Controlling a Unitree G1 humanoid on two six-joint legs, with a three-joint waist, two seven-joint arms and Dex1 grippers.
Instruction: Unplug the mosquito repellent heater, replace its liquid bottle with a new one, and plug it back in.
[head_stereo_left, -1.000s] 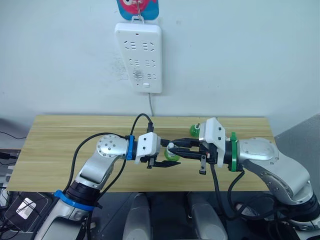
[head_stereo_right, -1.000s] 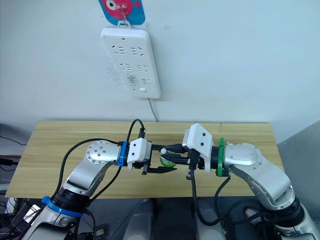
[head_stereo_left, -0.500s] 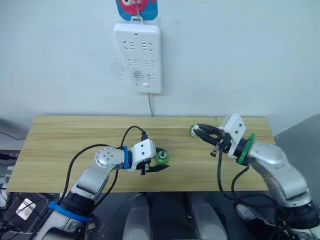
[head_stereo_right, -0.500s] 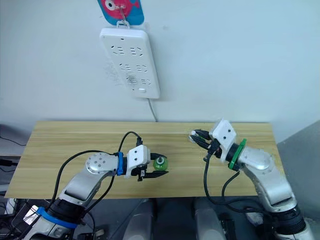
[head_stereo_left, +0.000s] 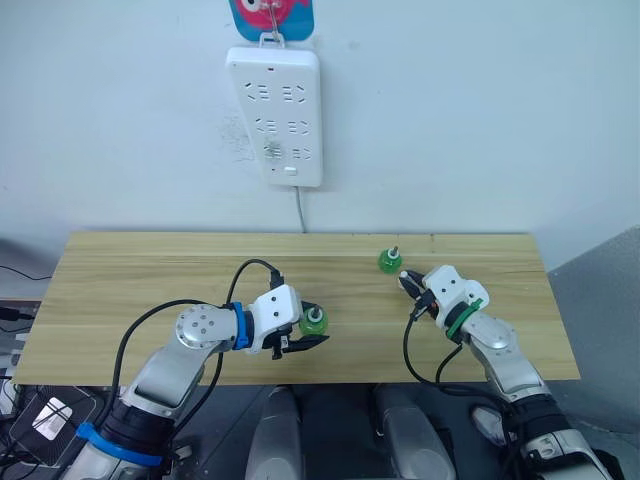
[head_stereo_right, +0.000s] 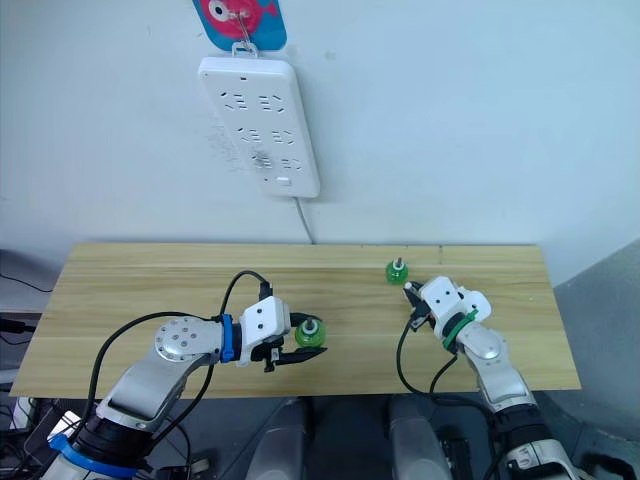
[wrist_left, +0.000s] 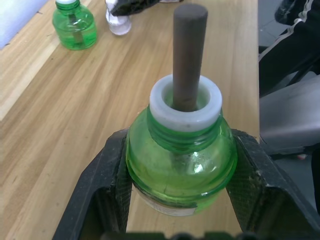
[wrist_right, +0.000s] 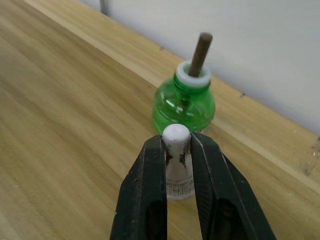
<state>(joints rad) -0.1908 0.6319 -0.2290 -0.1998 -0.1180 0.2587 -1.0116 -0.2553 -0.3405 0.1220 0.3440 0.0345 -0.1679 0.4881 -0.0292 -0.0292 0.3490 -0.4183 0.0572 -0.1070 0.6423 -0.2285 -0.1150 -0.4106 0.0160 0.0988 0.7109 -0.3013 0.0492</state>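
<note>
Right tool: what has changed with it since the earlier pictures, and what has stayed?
The right tool pulled away from the left tool toward the robot's right and came down beside the other green bottle, shut on the white cap. The left tool stayed shut on its green bottle.

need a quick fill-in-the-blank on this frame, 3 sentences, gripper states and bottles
1. The left gripper is shut on a green ___ with a bare dark wick.
2. The right gripper is shut on a small white ___.
3. The second green bottle stands on the ___ table, near the right gripper.

Missing words: bottle; cap; wooden
</note>
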